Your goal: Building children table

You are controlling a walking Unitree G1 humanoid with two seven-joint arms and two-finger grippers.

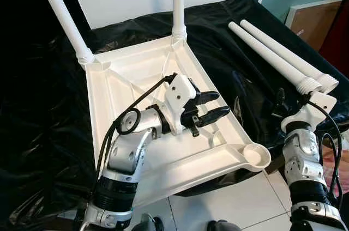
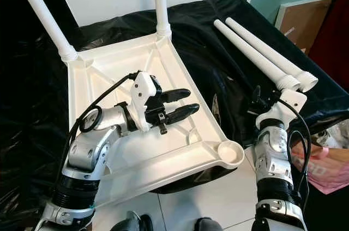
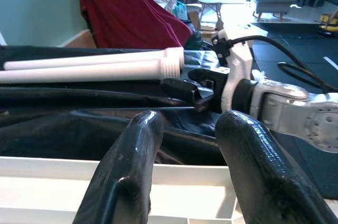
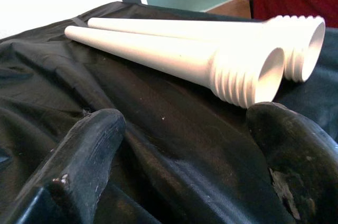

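Note:
A white children's table top [image 1: 109, 95] lies upside down on a black cloth. Two white legs [image 1: 60, 13] [image 1: 178, 2] stand screwed into its far corners. The near right corner socket [image 1: 253, 156] holds nothing. Two loose white legs [image 1: 272, 56] [image 4: 158, 55] lie side by side on the cloth to the right, threaded ends toward me. My left gripper [image 1: 221, 104] hovers open over the table's underside near its right rim, with nothing between its fingers [image 3: 132, 166]. My right gripper [image 1: 281, 102] sits open just short of the loose legs' threaded ends, its fingers [image 4: 79, 150] apart above the cloth.
The black cloth [image 1: 43, 105] covers the whole work surface and hangs over its front edge. White floor tiles [image 1: 218, 204] show below. A cardboard box [image 1: 313, 16] leans at the far right, and a pink bag [image 2: 322, 171] lies on the floor at the right.

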